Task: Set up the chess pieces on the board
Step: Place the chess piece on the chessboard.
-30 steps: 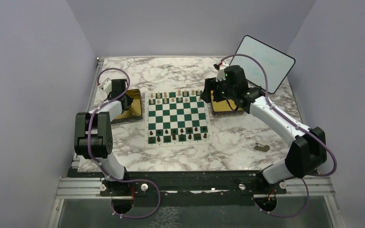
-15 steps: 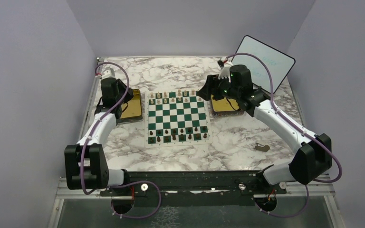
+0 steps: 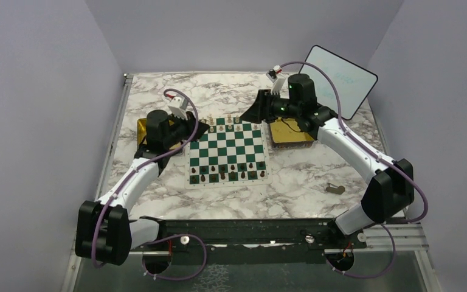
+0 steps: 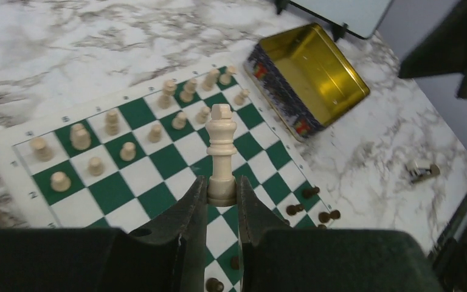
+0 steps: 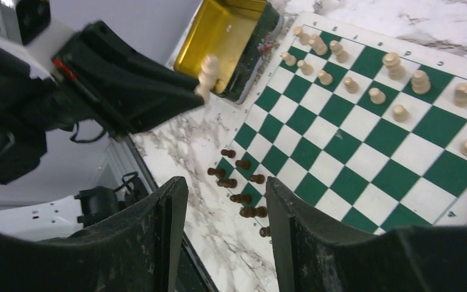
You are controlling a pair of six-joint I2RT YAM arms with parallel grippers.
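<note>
Near: left claw pinches the cream king at its base, upright above the board. Judged light, rigid, smooth and top-heavy. This low grip may let it tilt, so the stem seems safer. Beyond: cream pieces on the far rows. Far: right claw spread, holding nothing, near the board's far corner.

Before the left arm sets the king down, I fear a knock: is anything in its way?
Nothing visible blocks a drop from above. The left gripper holds the king over the board; cream pieces flank the back-row gap.
</note>
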